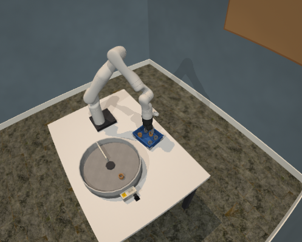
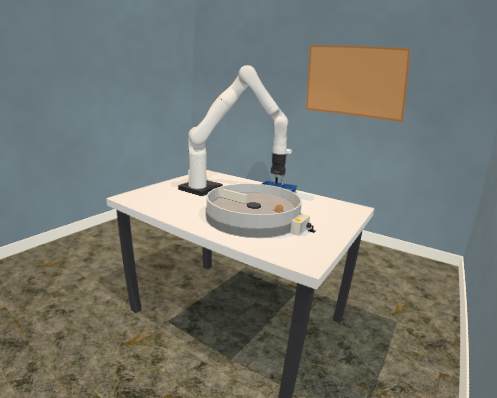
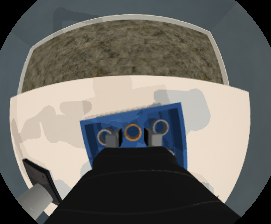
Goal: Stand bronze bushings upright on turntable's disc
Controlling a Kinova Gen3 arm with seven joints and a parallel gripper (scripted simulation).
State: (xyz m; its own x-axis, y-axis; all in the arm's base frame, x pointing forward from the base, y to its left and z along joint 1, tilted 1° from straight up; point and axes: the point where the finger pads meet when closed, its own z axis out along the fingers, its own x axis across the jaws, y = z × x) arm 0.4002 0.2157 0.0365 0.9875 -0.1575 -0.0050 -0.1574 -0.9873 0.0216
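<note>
A blue crate (image 1: pixel 148 137) stands on the table right of the turntable and holds several bushings. My gripper (image 1: pixel 147 131) is open and still above the crate, its fingers over a bronze bushing (image 3: pixel 133 133). Steel bushings flank it in the wrist view, one left (image 3: pixel 106 137) and one right (image 3: pixel 160 127). One more steel bushing and another bronze one sit at the crate's near side. One bronze bushing (image 1: pixel 121 174) stands upright on the turntable's grey disc (image 1: pixel 110 168), apart from the dark hub (image 1: pixel 110 165). It also shows in the exterior view (image 2: pixel 279 208).
The disc has a raised grey rim (image 1: pixel 90 185) and a thin white bar (image 1: pixel 102 151) running from the rim to the hub. A small control box (image 1: pixel 129 193) sits at the turntable's front. The arm's black base plate (image 1: pixel 102 120) is at the back of the table.
</note>
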